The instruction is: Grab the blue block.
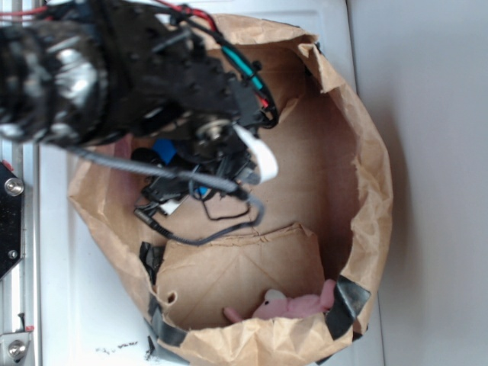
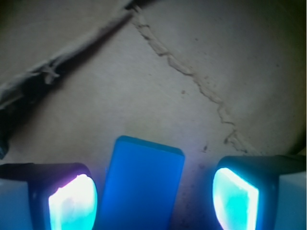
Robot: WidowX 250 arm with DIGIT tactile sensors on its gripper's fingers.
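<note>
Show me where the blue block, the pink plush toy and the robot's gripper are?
blue block [image 2: 139, 184]: wrist view, middle of its top face.
pink plush toy [image 1: 293, 305]: exterior view, its body.
gripper [image 2: 153, 203]: wrist view, midway between its glowing fingertips.

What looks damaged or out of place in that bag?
The paper bag is torn at its rim and patched with black tape. A ragged crack runs across its floor beyond the blue block. A pink plush toy lies slumped against the wall.
</note>
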